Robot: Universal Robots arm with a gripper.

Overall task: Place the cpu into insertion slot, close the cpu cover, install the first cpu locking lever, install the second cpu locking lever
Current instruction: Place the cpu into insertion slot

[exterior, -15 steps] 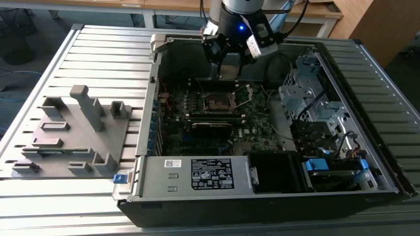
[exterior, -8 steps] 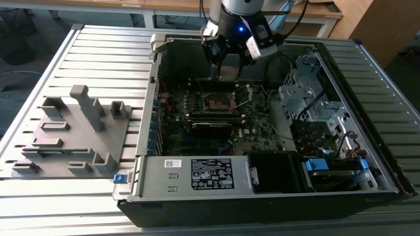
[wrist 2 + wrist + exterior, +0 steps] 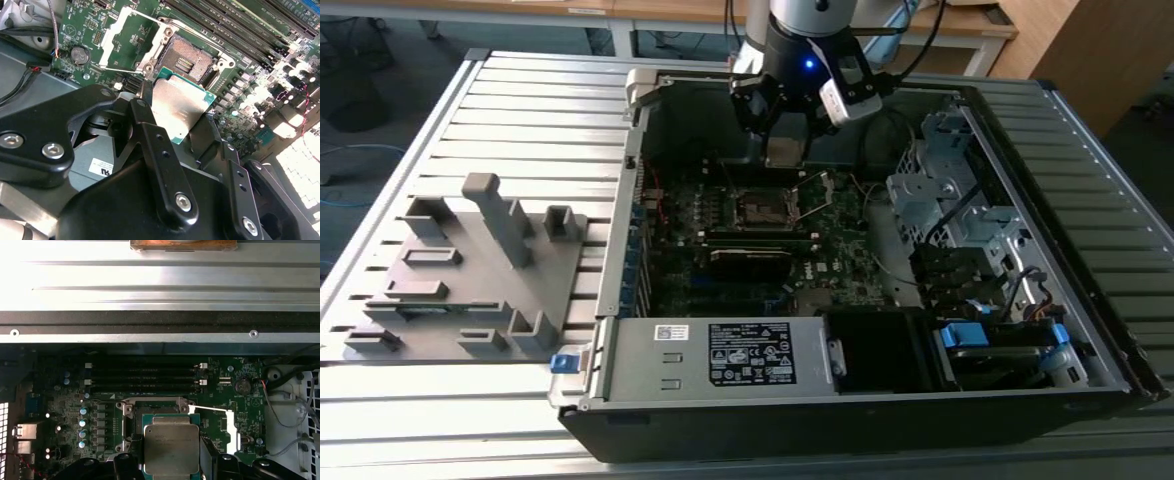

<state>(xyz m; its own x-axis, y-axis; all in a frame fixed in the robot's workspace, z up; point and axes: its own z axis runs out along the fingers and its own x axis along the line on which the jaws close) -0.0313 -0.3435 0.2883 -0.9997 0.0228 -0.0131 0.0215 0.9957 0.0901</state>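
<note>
The tool (image 3: 178,111) is clamped on the cpu (image 3: 182,97) by two opposite edges, holding it flat over the empty socket (image 3: 192,57), not yet seated. The cover (image 3: 125,40) lies swung open beside it. The chip looks light, rigid, smooth-topped and probably delicate underneath, so the edges are the safest place to hold it.

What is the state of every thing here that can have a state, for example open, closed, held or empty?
gripper: shut on the cpu, inside the case.
cpu: held between the fingers, over the socket's edge, not yet seated.
cpu cover: swung open, clear of the socket.
cpu socket: empty, contacts exposed.
computer case: lying on its side, open on top.
</note>
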